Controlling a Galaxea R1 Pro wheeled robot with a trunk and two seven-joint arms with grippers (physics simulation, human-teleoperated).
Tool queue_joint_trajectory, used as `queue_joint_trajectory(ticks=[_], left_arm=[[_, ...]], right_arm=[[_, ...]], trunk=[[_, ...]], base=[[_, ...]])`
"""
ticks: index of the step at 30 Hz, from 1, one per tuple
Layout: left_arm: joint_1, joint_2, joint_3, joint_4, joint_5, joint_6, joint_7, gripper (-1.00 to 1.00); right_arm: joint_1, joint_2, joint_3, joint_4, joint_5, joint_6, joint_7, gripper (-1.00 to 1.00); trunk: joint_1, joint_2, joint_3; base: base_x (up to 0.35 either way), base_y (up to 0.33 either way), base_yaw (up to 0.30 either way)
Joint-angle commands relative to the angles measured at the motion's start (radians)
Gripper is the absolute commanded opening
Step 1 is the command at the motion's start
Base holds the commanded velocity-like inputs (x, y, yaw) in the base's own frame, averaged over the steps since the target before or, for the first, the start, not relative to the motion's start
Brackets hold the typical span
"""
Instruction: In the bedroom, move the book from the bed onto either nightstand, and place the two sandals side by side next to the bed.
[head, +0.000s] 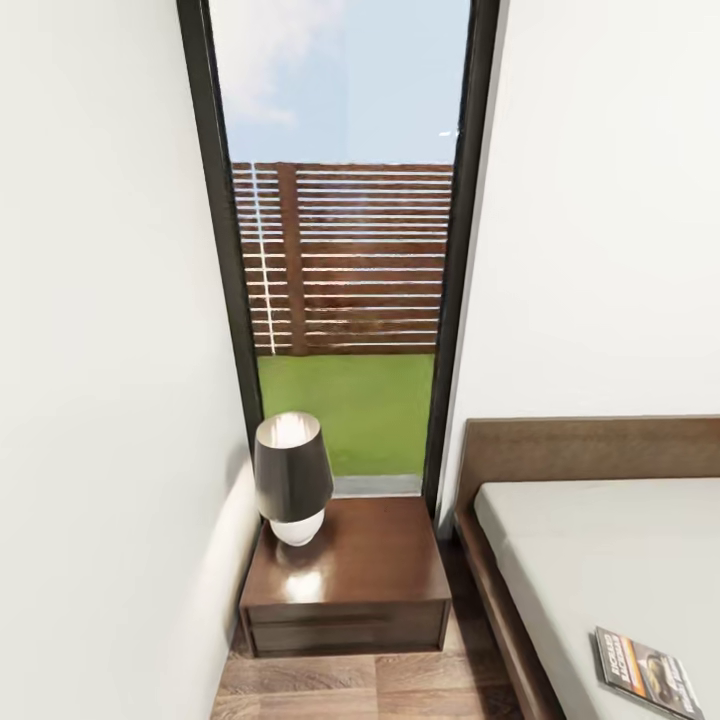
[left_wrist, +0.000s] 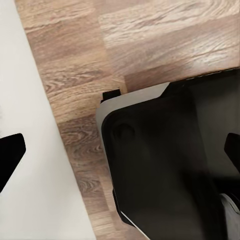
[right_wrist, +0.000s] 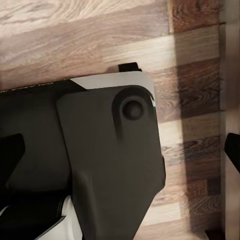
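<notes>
The thin dark paperback book (head: 646, 672) lies on the pale grey mattress of the bed (head: 580, 560) at four o'clock in the head view; the dark-brown square nightstand (head: 350, 585) carries a black-shaded lamp (head: 291, 478) at seven. Wrist views show the robot's black base (right_wrist: 100, 165) over wood-plank floor (left_wrist: 150, 40); both grippers (left_wrist: 120, 150) (right_wrist: 120, 150) spread open, empty

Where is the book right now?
In the head view, the book lies flat on the bed near its left edge, at the lower right, across a floor strip from the nightstand.

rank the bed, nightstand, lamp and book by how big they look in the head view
Largest to smallest as seen:
1. bed, though cut off by the picture's edge
2. nightstand
3. lamp
4. book, partly cut off too
</notes>
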Motion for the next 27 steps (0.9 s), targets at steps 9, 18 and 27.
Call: queue_joint_trajectory(ticks=[9, 18, 27], left_arm=[[-0.001, 0.001, -0.008, 0.001, 0.010, -0.003, -0.003, 1.00], [-0.001, 0.001, -0.009, 0.001, 0.010, -0.004, -0.003, 1.00], [-0.001, 0.000, -0.011, 0.001, 0.010, -0.004, -0.004, 1.00]], right_arm=[[-0.001, 0.000, -0.005, 0.001, -0.005, 0.000, -0.003, 1.00], [-0.001, 0.000, -0.005, 0.001, -0.005, 0.000, -0.003, 1.00], [-0.001, 0.000, -0.005, 0.001, -0.005, 0.001, -0.003, 1.00]], trunk=[[0.001, -0.001, 0.000], [0.001, -0.001, 0.000], [0.001, -0.001, 0.000]], base=[[0.285, 0.000, -0.006], [0.293, 0.000, -0.001], [0.167, 0.001, 0.000]])
